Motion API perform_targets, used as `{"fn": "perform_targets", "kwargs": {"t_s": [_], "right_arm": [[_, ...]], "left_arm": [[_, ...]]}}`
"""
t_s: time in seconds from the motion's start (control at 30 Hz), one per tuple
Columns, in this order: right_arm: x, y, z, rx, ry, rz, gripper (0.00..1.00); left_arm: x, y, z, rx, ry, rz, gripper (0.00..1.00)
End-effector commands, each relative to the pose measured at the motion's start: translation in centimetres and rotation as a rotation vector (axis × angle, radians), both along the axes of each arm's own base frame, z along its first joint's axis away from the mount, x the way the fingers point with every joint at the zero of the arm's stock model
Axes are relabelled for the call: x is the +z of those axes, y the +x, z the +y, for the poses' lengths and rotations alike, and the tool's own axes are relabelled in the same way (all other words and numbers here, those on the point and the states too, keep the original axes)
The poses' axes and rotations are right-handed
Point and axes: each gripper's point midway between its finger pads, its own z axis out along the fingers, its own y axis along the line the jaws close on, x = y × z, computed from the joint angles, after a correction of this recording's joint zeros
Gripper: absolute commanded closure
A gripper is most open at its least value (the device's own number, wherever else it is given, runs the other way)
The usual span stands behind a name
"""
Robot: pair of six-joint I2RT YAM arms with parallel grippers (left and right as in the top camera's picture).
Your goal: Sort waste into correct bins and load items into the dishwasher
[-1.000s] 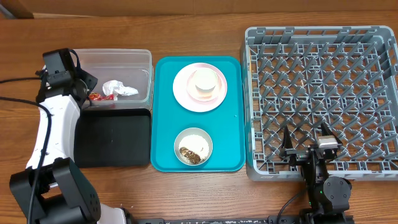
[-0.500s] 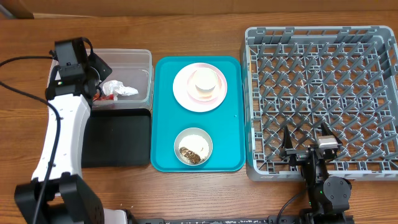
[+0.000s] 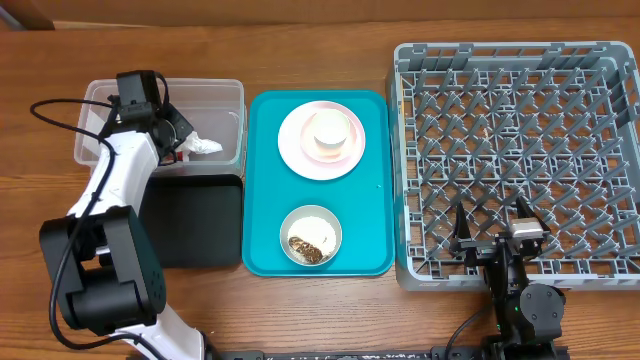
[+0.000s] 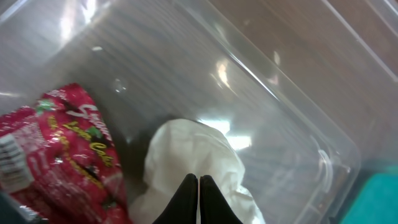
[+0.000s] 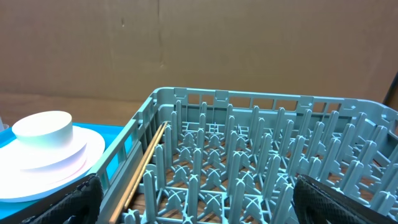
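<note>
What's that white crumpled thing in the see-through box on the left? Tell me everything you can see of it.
It is a crumpled white tissue, soft and paper-like, bunched into loose folds. It lies on the floor of the clear plastic tub, close beside a red candy wrapper. The left arm's fingers, pressed together, point down at it from above; whether they touch it cannot be told.

The clear tub (image 3: 228, 92) sat at the table's 10 o'clock. In it lay a crumpled white tissue (image 4: 202, 155), with a red crinkly wrapper (image 4: 59, 155) at the tissue's 9 o'clock. The black tray (image 3: 195, 225) lay just beside the tub, at its 6 o'clock. Near the table's centre a pale-pink plate (image 3: 293, 152) carried a white cup (image 3: 327, 132). A bowl (image 3: 322, 222) of pale grains and brown scraps (image 3: 306, 249) sat at the plate's 6 o'clock. The grey pegged rack (image 3: 520, 130) filled the table's 3 o'clock.
</note>
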Motion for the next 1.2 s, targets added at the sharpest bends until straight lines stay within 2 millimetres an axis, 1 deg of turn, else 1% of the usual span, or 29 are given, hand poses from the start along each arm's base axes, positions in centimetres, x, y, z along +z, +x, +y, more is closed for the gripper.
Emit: {"fn": "perform_targets", "kwargs": {"t_s": [0.0, 0.17, 0.23, 0.3, 0.43, 0.57, 0.63, 0.7, 0.83, 0.87, 0.93, 1.03, 1.17], "right_arm": [[-0.1, 0.0, 0.2, 0.008, 0.0, -0.006, 0.0], [-0.1, 0.0, 0.2, 0.008, 0.0, -0.006, 0.0], [-0.1, 0.0, 0.2, 0.008, 0.0, -0.006, 0.0], [-0.1, 0.0, 0.2, 0.008, 0.0, -0.006, 0.0], [-0.1, 0.0, 0.2, 0.008, 0.0, -0.006, 0.0], [-0.1, 0.0, 0.2, 0.008, 0.0, -0.006, 0.0], [-0.1, 0.0, 0.2, 0.008, 0.0, -0.006, 0.0], [-0.1, 0.0, 0.2, 0.008, 0.0, -0.006, 0.0], [-0.1, 0.0, 0.2, 0.008, 0.0, -0.006, 0.0], [-0.1, 0.0, 0.2, 0.008, 0.0, -0.006, 0.0], [-0.1, 0.0, 0.2, 0.008, 0.0, -0.006, 0.0], [-0.1, 0.0, 0.2, 0.008, 0.0, -0.006, 0.0], [-0.1, 0.0, 0.2, 0.008, 0.0, -0.006, 0.0]], "left_arm": [[0.0, 0.8, -2.1, -0.09, -0.093, -0.022, 0.94], [0.5, 1.1, -5.6, -0.194, -0.264, -0.054, 0.93], [1.0, 1.4, -6.4, -0.224, -0.308, -0.072, 0.95], [1.7, 1.7, -6.8, -0.239, -0.324, -0.086, 0.95], [3.2, 2.0, -6.8, -0.237, -0.328, -0.074, 0.95], [4.4, 1.1, -6.9, -0.228, -0.342, -0.018, 0.94], [5.3, 0.4, -7.2, -0.254, -0.342, 0.021, 0.93], [6.4, -0.3, -7.9, -0.277, -0.368, 0.051, 0.93], [9.7, -1.5, -10.7, -0.364, -0.414, 0.06, 0.94], [10.2, -1.7, -11.2, -0.382, -0.413, 0.061, 0.94], [11.3, -2.6, -13.1, -0.441, -0.405, 0.071, 0.94], [12.1, -4.3, -16.3, -0.544, -0.391, 0.099, 0.93], [11.8, -7.2, -20.7, -0.67, -0.389, 0.187, 0.94]]}}
